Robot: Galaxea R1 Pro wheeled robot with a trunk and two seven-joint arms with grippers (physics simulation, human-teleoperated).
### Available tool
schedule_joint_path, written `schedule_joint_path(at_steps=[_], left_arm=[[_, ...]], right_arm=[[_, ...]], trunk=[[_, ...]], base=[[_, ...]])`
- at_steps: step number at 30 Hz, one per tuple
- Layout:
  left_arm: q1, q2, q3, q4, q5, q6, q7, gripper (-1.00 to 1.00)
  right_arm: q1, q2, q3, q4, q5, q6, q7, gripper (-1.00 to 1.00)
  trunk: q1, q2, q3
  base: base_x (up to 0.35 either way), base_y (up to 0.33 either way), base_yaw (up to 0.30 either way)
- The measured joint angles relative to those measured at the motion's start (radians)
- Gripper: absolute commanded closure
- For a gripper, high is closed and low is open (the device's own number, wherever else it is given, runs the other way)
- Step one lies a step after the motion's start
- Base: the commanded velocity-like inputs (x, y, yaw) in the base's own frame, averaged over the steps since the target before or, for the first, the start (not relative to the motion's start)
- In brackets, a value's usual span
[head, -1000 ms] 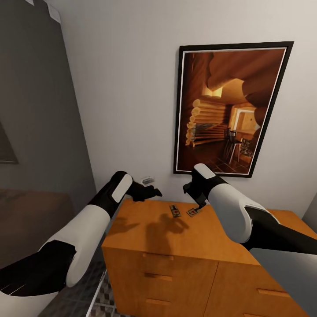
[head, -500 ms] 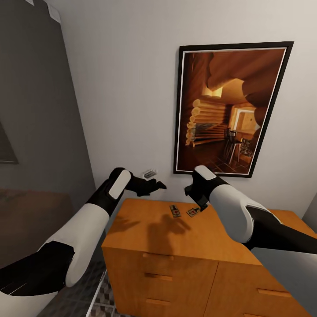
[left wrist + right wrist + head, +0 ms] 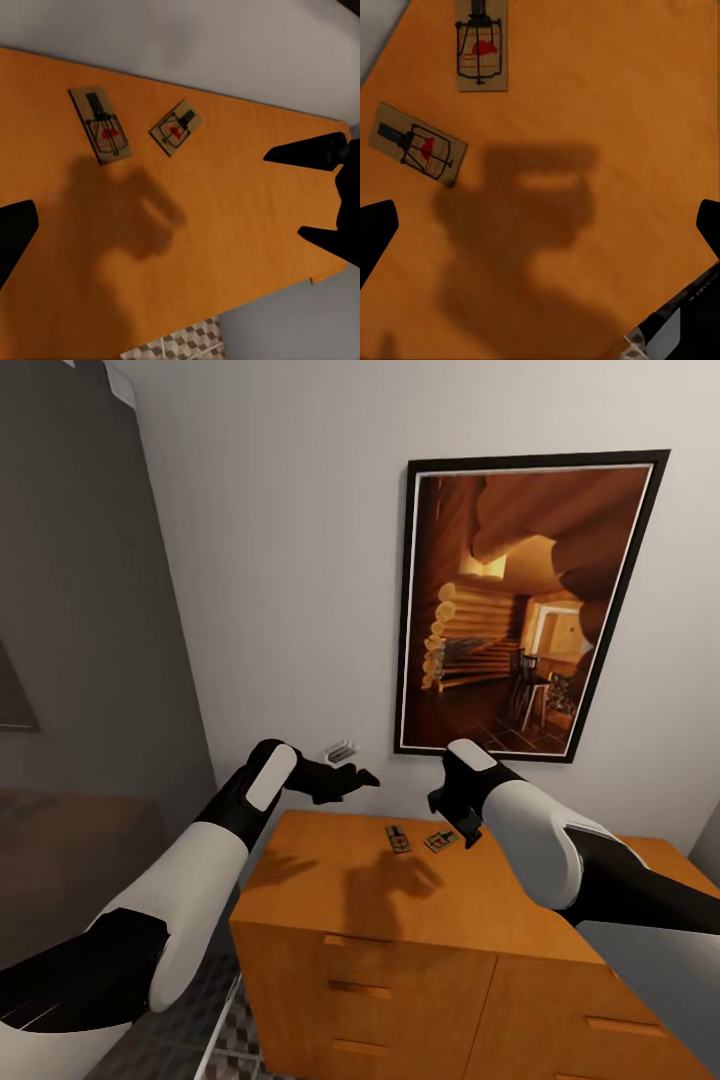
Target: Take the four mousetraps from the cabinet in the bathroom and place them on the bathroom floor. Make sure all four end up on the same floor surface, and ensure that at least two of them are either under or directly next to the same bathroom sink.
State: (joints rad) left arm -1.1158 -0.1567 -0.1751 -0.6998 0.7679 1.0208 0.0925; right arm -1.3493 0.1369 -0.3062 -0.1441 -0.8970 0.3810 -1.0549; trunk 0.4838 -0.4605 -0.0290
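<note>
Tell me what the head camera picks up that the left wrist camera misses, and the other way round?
Head view only: the framed picture of a log cabin on the white wall, the cabinet's drawer fronts, and both white and black arms above the top.

Left wrist view only: a close look straight down at the traps, clear enough to show the red patch and dark wire on each board, with dark fingers at the frame's edge.

Both: two mousetraps lying flat and apart on the orange cabinet top, plus a sliver of patterned floor.
</note>
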Motion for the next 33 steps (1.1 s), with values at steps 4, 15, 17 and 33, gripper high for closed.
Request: schedule_joint_path(at_steps=[4,15,17,33], left_arm=[[0.000,0.001,0.001,0.000,0.017,0.000,0.000,-1.00],[0.000,0.002,-0.005,0.001,0.074,0.000,0.000,-1.00],[0.000,0.004,-0.005,0.001,0.076,0.000,0.000,-1.00],[0.000,0.030,-0.008,-0.030,0.079,0.001,0.000,-1.00]], right_arm=[[0.000,-0.002,0.000,0.000,0.000,-0.001,-0.004,-1.00],[0.000,-0.002,0.003,-0.001,0.007,-0.028,-0.035,-1.00],[0.000,-0.002,0.004,-0.001,0.008,-0.028,-0.061,-1.00],[-0.002,-0.002,0.007,0.000,0.015,0.000,-0.107,-1.00]], trunk=[[0.015,-0.028,-0.013],[0.058,-0.105,-0.047],[0.065,-0.119,-0.054],[0.108,-0.197,-0.088]], base=[[0.000,0.000,0.000],[0.000,0.000,0.000],[0.000,0.000,0.000],[0.000,0.000,0.000]])
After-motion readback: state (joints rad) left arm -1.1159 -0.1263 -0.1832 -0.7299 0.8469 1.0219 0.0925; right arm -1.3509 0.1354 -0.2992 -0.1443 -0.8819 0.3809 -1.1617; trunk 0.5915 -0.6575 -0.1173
